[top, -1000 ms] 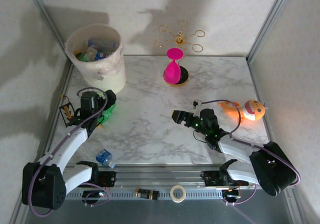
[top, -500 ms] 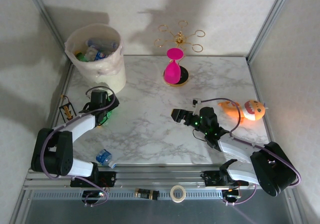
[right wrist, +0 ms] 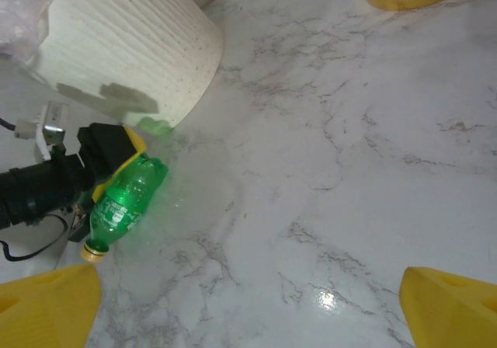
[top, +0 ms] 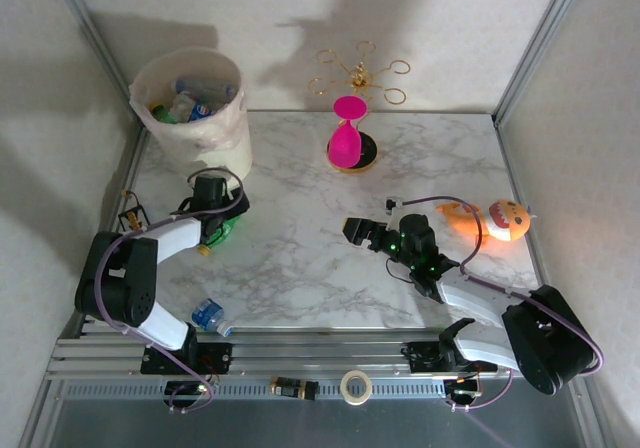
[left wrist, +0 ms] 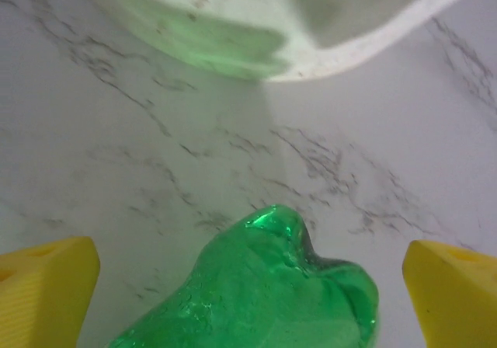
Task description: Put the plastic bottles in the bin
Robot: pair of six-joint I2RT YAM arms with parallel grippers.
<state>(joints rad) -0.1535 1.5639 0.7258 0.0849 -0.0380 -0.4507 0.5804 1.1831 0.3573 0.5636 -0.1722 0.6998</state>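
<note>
Green bottle (top: 222, 230) lies just before the bin (top: 215, 153), between the wide-spread fingers of the left tool (left wrist: 250, 290). A second, clear bottle (top: 208, 315) sits well nearer, at the edge of the counter (top: 300, 273). Right of the bin, open marble lies under the wide-open right tool (top: 358, 234).

Pink hourglass object (top: 346, 138) and orange plush (top: 505, 220) sit apart.

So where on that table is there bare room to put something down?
The widest bare marble lies mid-table, between the green bottle and the right hand. Also free: the far right corner, behind the orange plush and right of the pink hourglass. The left side is crowded: bin, left hand, and a clear bottle near the front edge.
</note>
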